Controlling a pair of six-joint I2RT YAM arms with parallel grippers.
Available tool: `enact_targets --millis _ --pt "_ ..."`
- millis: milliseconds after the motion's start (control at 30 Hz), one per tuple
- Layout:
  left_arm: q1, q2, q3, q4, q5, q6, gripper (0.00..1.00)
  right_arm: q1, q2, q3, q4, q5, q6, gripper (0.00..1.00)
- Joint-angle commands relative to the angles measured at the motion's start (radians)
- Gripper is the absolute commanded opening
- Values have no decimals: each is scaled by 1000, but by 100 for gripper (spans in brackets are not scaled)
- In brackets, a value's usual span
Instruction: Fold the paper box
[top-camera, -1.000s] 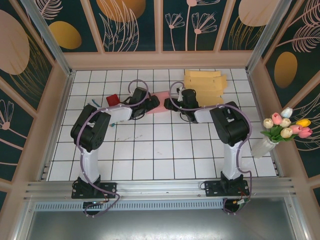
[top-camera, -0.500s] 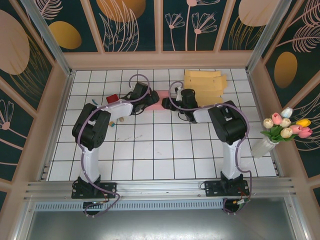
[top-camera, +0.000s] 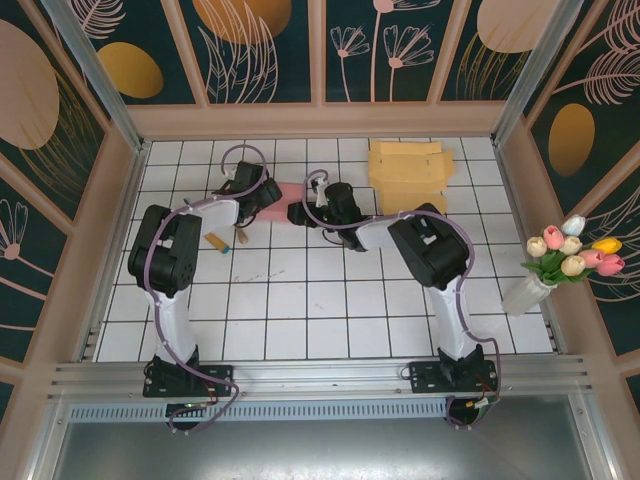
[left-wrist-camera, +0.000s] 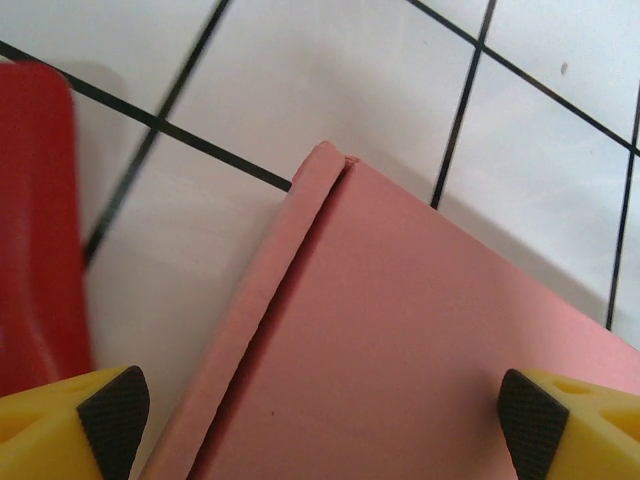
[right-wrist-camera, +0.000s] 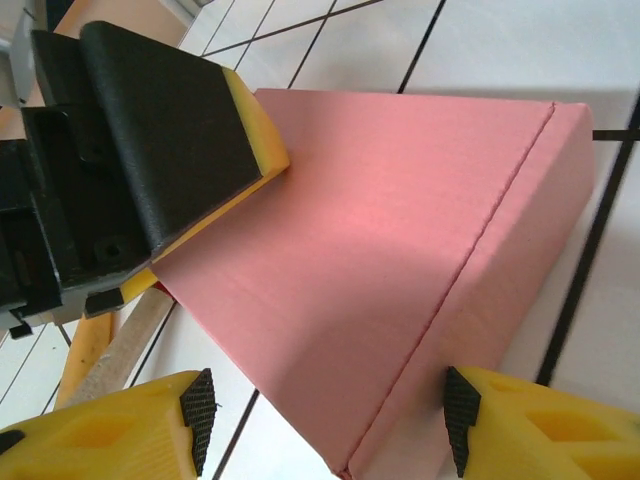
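- Pink paper box: lies flat on the white tiled desk, toward the far edge and a little left of the middle, between the two grippers. The flaps are closed; a fold line runs along one long edge.
- Left gripper: reaches the box from the left. In the left wrist view its jaws stand wide apart over the box top, with one black pad near the folded edge and the other across the pink panel. In the right wrist view one of its fingers rests on the top of the box.
- Right gripper: meets the box from the right. Its jaws are apart and straddle the box's near corner. One pad sits just beside the narrow side wall; the other stands clear of the cardboard.
- Red object: on the tiles just beside the box, blurred.
- Wooden stick: lies on the desk near the left gripper.
- Flat yellow cardboard: stacked near the far right corner, well apart from the box.
- Vase of tulips: on the desk, at its right edge.
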Motion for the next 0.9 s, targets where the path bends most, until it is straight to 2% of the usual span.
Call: enact_targets --millis 0,300,533,733,867 --pt "-2 -39 -6 -37 -35 23 92 12 35 54 24 13 12 65" --pt "13 -26 9 -45 -27 14 93 -18 39 92 -50 42 -26 65" --pt "14 6 34 -35 5 18 93 -39 3 43 -35 43 -21 65" --pt "14 0 49 -26 53 6 93 -80 -97 -41 -53 71 -49 65" --pt "13 -40 52 -62 -5 11 93 -117 -193 -95 -133 132 -106 66"
